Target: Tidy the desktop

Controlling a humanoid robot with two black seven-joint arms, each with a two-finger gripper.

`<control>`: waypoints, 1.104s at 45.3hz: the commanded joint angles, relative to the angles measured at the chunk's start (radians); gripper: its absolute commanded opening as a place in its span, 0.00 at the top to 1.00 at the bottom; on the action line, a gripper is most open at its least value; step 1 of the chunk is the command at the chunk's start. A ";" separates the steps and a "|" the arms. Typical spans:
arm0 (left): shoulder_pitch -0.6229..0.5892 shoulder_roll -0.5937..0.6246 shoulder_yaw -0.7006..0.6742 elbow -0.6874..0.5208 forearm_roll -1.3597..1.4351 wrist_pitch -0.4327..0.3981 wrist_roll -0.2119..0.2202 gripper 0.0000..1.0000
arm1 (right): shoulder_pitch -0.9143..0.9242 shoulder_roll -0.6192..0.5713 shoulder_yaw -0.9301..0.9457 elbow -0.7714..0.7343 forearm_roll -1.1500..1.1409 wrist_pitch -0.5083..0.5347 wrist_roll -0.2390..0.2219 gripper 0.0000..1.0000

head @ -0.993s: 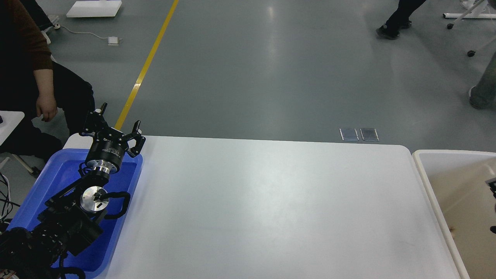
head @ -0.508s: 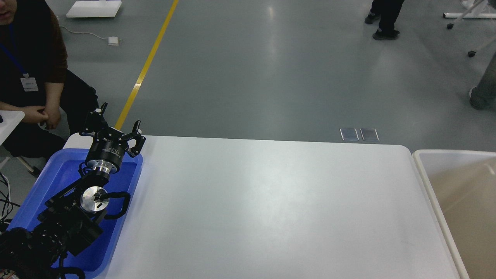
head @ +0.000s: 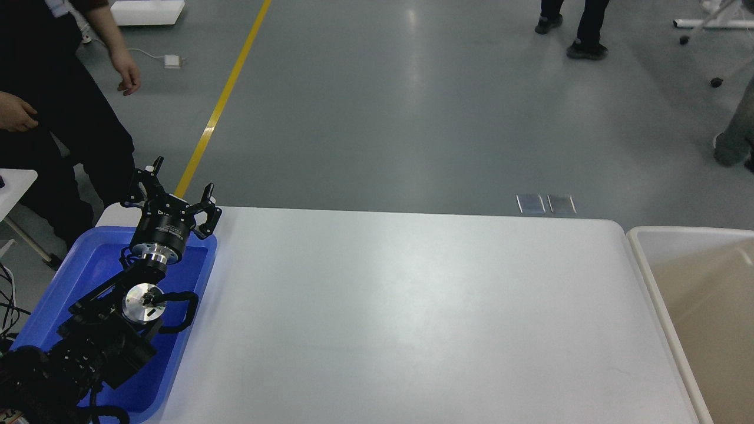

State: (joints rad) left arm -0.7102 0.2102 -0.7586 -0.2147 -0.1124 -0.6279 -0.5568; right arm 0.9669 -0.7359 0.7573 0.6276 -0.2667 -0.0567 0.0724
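The desktop [head: 412, 306] is a large smooth white tabletop with rounded corners, and it shows bare white across its whole top. My left gripper [head: 177, 188] is at the far left, raised over the far end of the blue plastic tray [head: 88, 265]. Its two fingers stand spread apart with nothing between them. My right arm and gripper are out of view.
A cream-white bin [head: 648, 265] stands against the desktop's right edge, its inside bare as far as it shows. A person in dark clothes [head: 65, 118] stands close to the far left corner. Other people walk on the grey floor at the back.
My left arm has not moved. A dark part that showed at the right edge inside the cream-white bin one second ago is gone. The person at the left has stood up.
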 commanded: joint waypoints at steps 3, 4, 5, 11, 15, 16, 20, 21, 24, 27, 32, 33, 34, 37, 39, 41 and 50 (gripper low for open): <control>0.000 0.000 -0.001 0.000 0.000 0.001 0.000 0.00 | -0.053 -0.010 0.168 0.240 0.001 0.006 0.161 0.00; 0.000 0.000 0.001 0.000 0.000 0.001 0.000 0.00 | -0.065 -0.005 0.177 0.257 0.001 0.012 0.168 0.00; 0.000 0.000 0.001 0.000 0.000 -0.001 0.000 0.00 | -0.077 0.000 0.186 0.274 0.001 0.023 0.176 0.00; 0.000 0.000 -0.001 0.000 0.000 -0.001 0.000 0.00 | -0.158 0.058 0.255 0.325 0.000 0.055 0.214 0.00; 0.000 0.000 -0.001 0.000 0.000 0.001 0.000 0.00 | -0.207 0.105 0.263 0.317 -0.012 0.055 0.233 0.00; 0.000 0.000 -0.001 0.000 0.000 -0.001 0.000 0.00 | -0.232 0.127 0.261 0.314 -0.012 0.055 0.240 0.00; 0.000 0.000 0.001 0.000 0.000 -0.001 0.000 0.00 | -0.303 0.184 0.261 0.296 -0.014 0.055 0.283 0.00; 0.000 0.000 -0.001 0.000 0.000 -0.001 0.000 0.00 | -0.319 0.194 0.257 0.288 -0.014 0.055 0.297 0.00; 0.000 0.000 -0.001 0.000 0.000 -0.001 0.000 0.00 | -0.361 0.234 0.254 0.267 -0.014 0.055 0.322 0.00; 0.000 0.000 -0.001 0.000 0.000 -0.001 0.000 0.00 | -0.395 0.277 0.255 0.245 -0.014 0.055 0.325 0.00; 0.000 0.000 -0.001 0.000 0.000 -0.001 0.000 0.00 | -0.439 0.320 0.254 0.219 -0.014 0.055 0.325 0.00; 0.000 0.000 -0.001 0.000 0.000 -0.001 0.000 0.00 | -0.445 0.322 0.254 0.216 -0.014 0.055 0.325 0.00; 0.000 0.000 -0.001 0.000 0.000 0.001 0.000 0.00 | -0.447 0.322 0.254 0.215 -0.014 0.055 0.325 0.00; 0.000 0.000 -0.001 0.000 0.000 -0.001 0.000 0.00 | -0.450 0.322 0.249 0.210 -0.014 0.055 0.325 0.00; 0.000 0.000 -0.001 0.000 0.000 -0.001 0.000 0.00 | -0.450 0.322 0.249 0.199 -0.014 0.055 0.325 0.00; 0.000 0.000 -0.001 0.000 0.000 -0.001 0.000 0.00 | -0.448 0.322 0.249 0.192 -0.014 0.055 0.325 0.00; 0.000 0.000 -0.001 0.000 0.000 -0.001 0.000 0.00 | -0.445 0.320 0.251 0.181 -0.012 0.055 0.325 0.00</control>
State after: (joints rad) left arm -0.7102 0.2101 -0.7594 -0.2148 -0.1120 -0.6290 -0.5568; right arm 0.5400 -0.4316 1.0058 0.8293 -0.2802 -0.0020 0.3914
